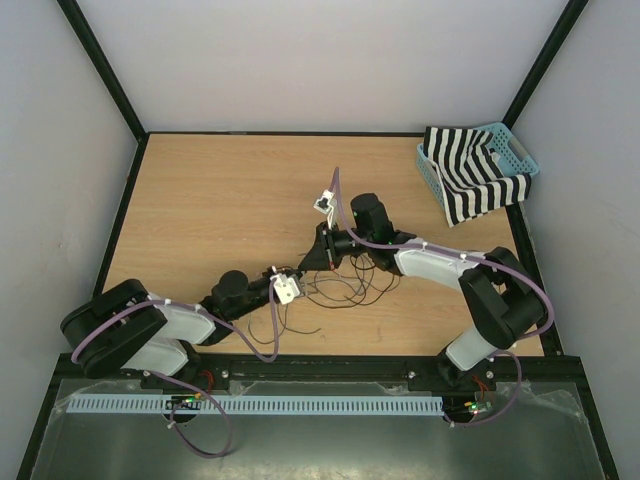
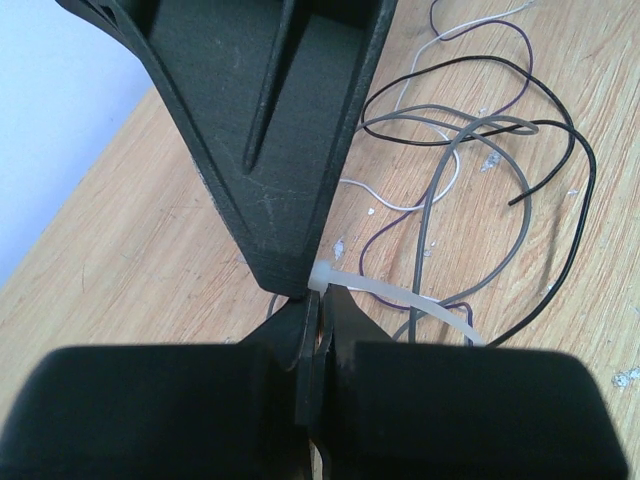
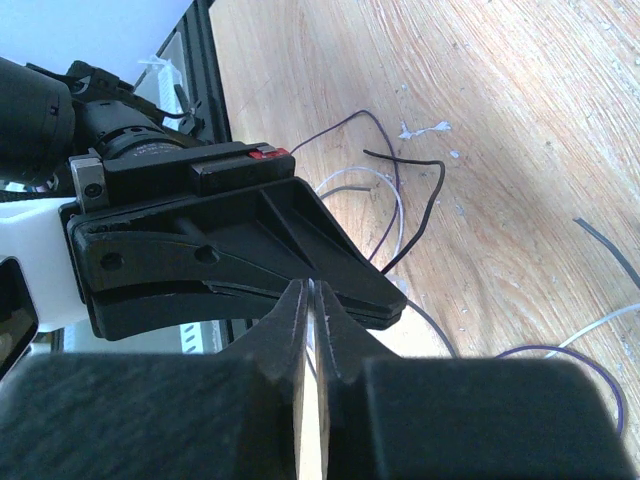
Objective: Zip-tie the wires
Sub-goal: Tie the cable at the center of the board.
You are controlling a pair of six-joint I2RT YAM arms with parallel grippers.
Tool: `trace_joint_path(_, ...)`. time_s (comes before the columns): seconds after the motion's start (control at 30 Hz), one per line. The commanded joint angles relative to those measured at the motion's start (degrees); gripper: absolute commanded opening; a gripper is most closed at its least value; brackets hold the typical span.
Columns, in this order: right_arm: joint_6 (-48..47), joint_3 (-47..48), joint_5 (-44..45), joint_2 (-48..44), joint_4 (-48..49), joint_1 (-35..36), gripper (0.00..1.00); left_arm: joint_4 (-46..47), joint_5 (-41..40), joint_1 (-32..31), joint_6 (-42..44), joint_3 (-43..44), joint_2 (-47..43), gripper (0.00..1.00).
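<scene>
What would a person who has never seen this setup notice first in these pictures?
First, the two arms meeting over the middle of the wooden table, where the left end effector pinches a pale zip tie right against the tip of the right end effector. Just beside them, thin wires curl in loose loops on the wood. At the far right corner sits a blue basket holding a black-and-white striped cloth.

The right claw (image 3: 308, 295), fingertips almost meeting, sits just beside the tip of the left claw (image 3: 375, 295), whose black body stretches across the wooden worktop (image 3: 520, 120). Beyond the left claw, black, white and purple wires (image 3: 432, 195) curl loosely.
</scene>
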Motion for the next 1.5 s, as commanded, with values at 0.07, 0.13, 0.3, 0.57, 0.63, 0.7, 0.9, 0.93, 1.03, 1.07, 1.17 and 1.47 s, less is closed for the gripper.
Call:
trace_joint_path(0.07, 1.1, 0.0, -1.9, 0.4, 1.9, -0.1, 0.02, 1.0, -0.3, 0.3, -0.1, 0.3, -0.5, 0.0)
trace_joint_path(0.13, 0.2, 0.4, -0.5, -0.1, 1.2, -0.1, 0.0, 1.0, -0.3, 0.3, 0.0, 0.2, -0.9, 0.0)
trace_joint_path(0.3, 0.0, 4.6, 2.0, 1.0, -0.9, -0.3, 0.0, 1.0, 0.0, -0.2, 0.1, -0.5, -2.1, 0.0)
trace_joint_path(0.57, -3.1, 11.6, 7.7, 3.1, -6.2, -0.5, 0.0, 1.0, -1.3, -3.0, 0.7, -1.1, -3.2, 0.0)
trace_joint_path(0.63, -3.4, 12.9, 7.8, 3.9, -6.6, -0.7, 0.0, 1.0, -1.4, -3.4, 0.7, -1.2, -3.0, 0.0)
trace_joint_path(0.7, -3.8, 14.8, 7.8, 4.8, -7.5, -0.8, 0.0, 1.0, -1.6, -3.9, 0.7, -1.3, -2.8, 0.0)
trace_joint_path(0.9, -5.2, 21.0, 7.9, 7.2, -10.3, -1.1, 0.0, 1.2, -2.7, -4.2, 0.3, -1.9, -2.2, 0.0)
trace_joint_path(0.93, -5.3, 21.8, 7.8, 7.4, -10.9, -1.3, 0.0, 1.2, -2.9, -4.2, 0.2, -2.0, -2.1, 0.0)
trace_joint_path(1.03, -6.6, 23.3, 7.8, 7.5, -13.2, -1.5, 0.0, 1.2, -3.9, -4.2, -0.1, -2.2, -2.1, 0.0)
trace_joint_path(1.07, -7.1, 23.2, 8.1, 7.1, -14.1, -1.5, 0.02, 1.2, -4.1, -4.1, -0.2, -2.2, -2.1, 0.0)
trace_joint_path(1.17, -7.6, 20.2, 8.5, 4.5, -15.2, -1.7, 0.29, 1.3, -4.2, -4.1, -0.4, -1.8, -1.8, 0.0)
trace_joint_path(1.47, -5.8, 6.2, 5.8, -4.0, -14.5, -1.6, 0.49, 1.3, -4.1, -4.0, -0.6, -0.6, -0.6, 0.0)
